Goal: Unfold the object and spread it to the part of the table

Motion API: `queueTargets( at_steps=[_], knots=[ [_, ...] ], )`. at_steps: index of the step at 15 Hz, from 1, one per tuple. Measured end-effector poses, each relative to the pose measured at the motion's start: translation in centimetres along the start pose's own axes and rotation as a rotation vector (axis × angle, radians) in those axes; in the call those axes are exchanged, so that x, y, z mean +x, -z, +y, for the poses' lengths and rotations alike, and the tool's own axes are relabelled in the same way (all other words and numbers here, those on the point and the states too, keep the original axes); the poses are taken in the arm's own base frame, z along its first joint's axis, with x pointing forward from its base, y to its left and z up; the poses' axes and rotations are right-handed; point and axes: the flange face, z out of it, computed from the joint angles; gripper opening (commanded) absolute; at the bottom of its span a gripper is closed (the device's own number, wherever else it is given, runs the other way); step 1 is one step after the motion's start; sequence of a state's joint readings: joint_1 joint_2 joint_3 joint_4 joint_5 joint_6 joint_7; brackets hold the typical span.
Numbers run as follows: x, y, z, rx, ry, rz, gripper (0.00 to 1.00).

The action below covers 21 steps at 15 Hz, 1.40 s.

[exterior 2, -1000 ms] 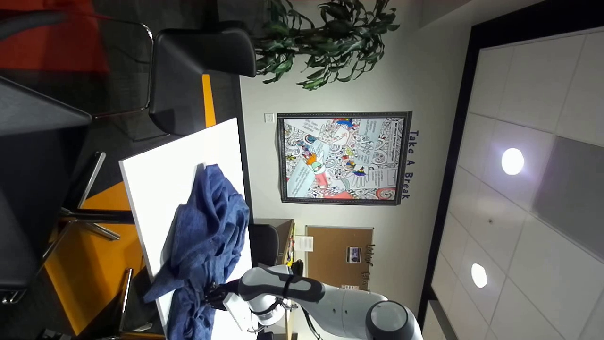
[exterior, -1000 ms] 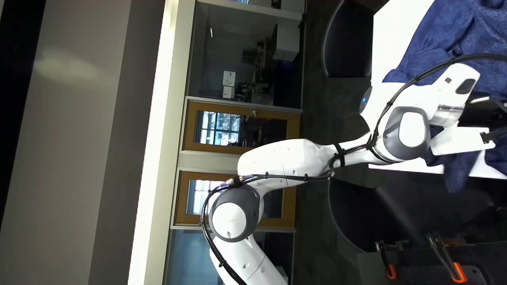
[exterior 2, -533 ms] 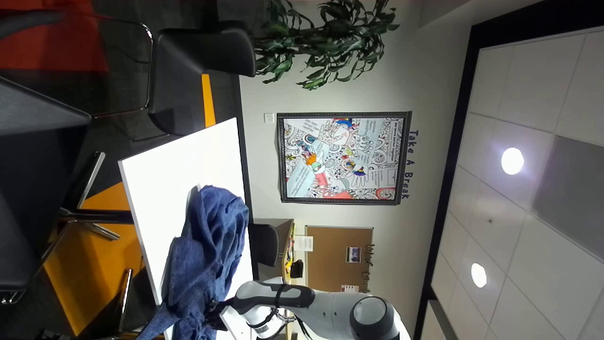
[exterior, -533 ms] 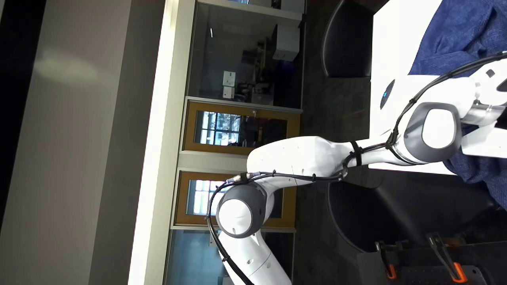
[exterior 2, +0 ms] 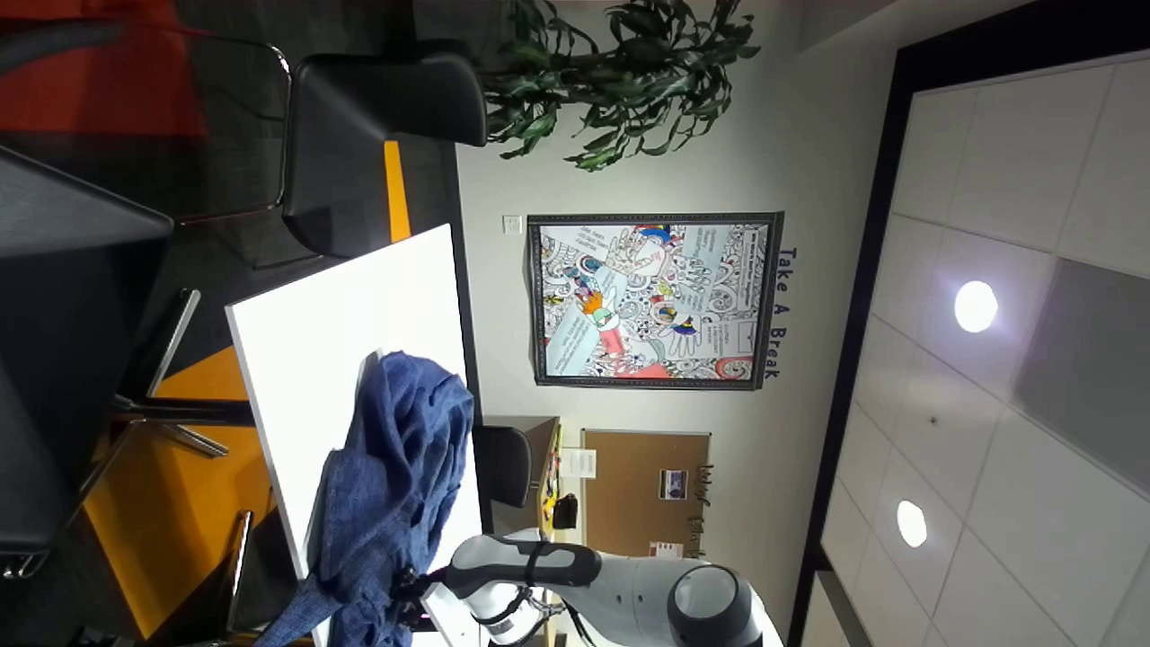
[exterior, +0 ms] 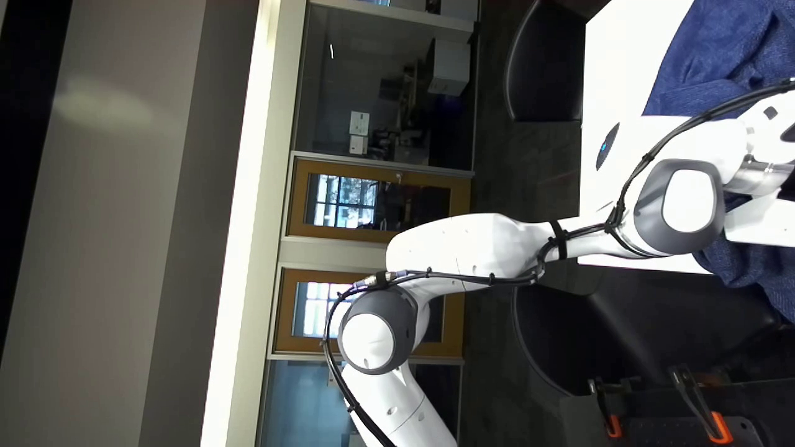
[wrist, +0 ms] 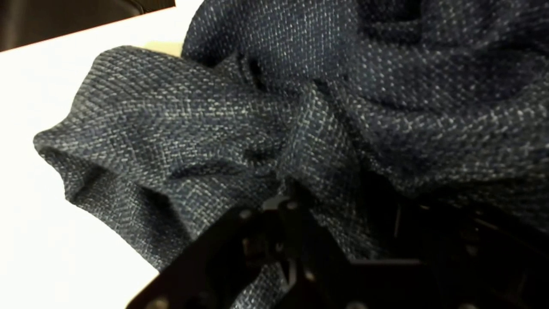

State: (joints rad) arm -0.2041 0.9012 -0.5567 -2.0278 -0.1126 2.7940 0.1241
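Observation:
The dark-blue cloth lies bunched and wrinkled on the white table. Both show in both exterior views, the cloth and the table. Part of the cloth hangs over a long edge of the table. My gripper is low over the cloth near one end of the table. In the wrist view my gripper has its fingers apart, with a raised fold of the cloth between and under them. The fingertips are very dark and partly sunk among the folds. In an exterior view the fingers are out of frame.
Dark chairs stand around the table, one close below the overhanging cloth. Black clamps with orange tips sit on a dark stand. A black cable runs along the arm.
The arm moved along the table toward its end, dragging the cloth with it, and baring more white tabletop behind. In the last half second the arm stands nearly still and the fingers have parted.

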Motion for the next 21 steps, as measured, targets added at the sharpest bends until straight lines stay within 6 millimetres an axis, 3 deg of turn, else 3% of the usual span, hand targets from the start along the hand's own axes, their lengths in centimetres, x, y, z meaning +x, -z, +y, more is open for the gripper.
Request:
queueTargets(
  at_steps=[4,5,7,10,11,16,21],
  knots=[
    [0.0,0.0,0.0,0.0,0.0,0.0,0.43],
    [0.0,0.0,0.0,0.0,0.0,0.0,0.68],
    [0.0,0.0,0.0,0.0,-0.001,0.0,0.75],
    [0.0,0.0,0.7,-0.008,-0.009,0.0,0.97],
    [0.0,0.0,1.0,-0.012,-0.012,0.0,1.0],
    [0.2,0.6,2.1,-0.014,-0.021,0.042,1.0],
    [-0.1,3.0,3.9,0.008,0.011,0.154,1.0]
  ],
)
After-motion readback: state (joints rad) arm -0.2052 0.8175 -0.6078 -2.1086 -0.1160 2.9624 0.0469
